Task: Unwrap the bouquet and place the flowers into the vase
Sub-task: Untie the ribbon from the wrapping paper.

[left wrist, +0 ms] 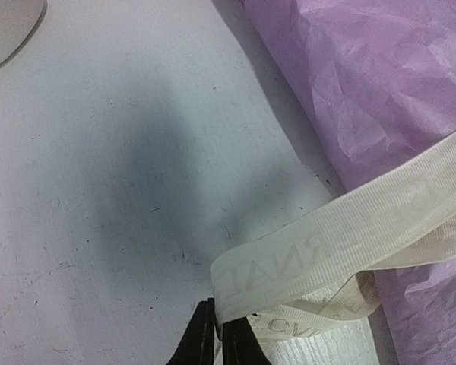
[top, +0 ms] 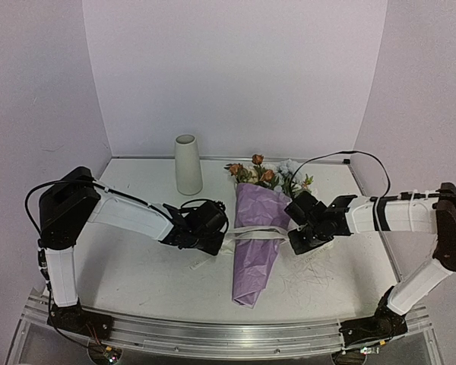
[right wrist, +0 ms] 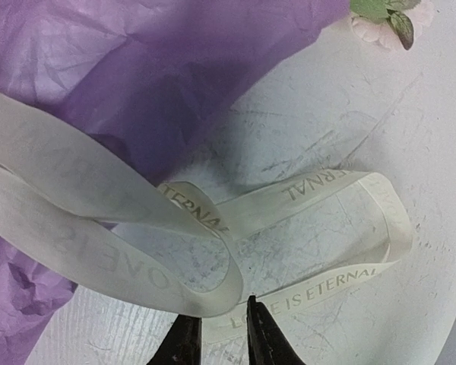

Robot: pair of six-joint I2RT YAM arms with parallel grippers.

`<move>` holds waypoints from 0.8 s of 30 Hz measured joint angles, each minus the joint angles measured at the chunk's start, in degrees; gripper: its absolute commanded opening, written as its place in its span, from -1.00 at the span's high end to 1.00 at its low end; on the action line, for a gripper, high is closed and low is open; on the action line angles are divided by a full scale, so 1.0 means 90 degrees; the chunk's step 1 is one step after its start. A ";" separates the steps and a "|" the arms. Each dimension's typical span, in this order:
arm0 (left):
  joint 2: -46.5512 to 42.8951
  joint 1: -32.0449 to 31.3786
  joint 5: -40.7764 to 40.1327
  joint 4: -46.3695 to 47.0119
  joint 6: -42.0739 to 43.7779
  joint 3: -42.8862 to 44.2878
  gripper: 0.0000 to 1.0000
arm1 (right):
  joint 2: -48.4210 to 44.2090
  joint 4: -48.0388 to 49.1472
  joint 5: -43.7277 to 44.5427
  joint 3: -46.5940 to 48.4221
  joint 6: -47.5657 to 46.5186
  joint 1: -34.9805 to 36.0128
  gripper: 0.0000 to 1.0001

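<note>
Cream ribbon [right wrist: 53, 167] (lettered) across crinkled lilac bouquet [top: 254, 236].

White links [top: 129, 215] join black joints [top: 64, 205], with black fingers [left wrist: 203, 342] and thin cables [top: 343, 154].

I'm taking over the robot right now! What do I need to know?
Left gripper: jaws shut at the left loop of the ribbon; a real pinch is unclear.
Right gripper: jaws slightly open by the right loop, holding nothing.
Bouquet lies flat between them, wrapped and tied; vase stands upright behind, nothing sticking out.
Done: nothing. Left: untie, unwrap, move flowers into vase.
</note>
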 measured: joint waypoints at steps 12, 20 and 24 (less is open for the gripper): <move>-0.0177 -0.0084 0.0118 -0.0022 0.0441 0.0059 0.14 | -0.0753 -0.0062 -0.0767 -0.0138 -0.0477 -0.0053 0.10; -0.0177 -0.0085 0.0043 -0.0032 0.0853 0.0704 0.15 | -0.0586 0.0252 -0.2099 0.0456 -0.1087 0.0034 0.26; -0.0080 -0.0085 0.0055 -0.0010 0.0982 0.0956 0.16 | -0.0150 0.0403 -0.2470 0.0763 -0.1200 0.0215 0.28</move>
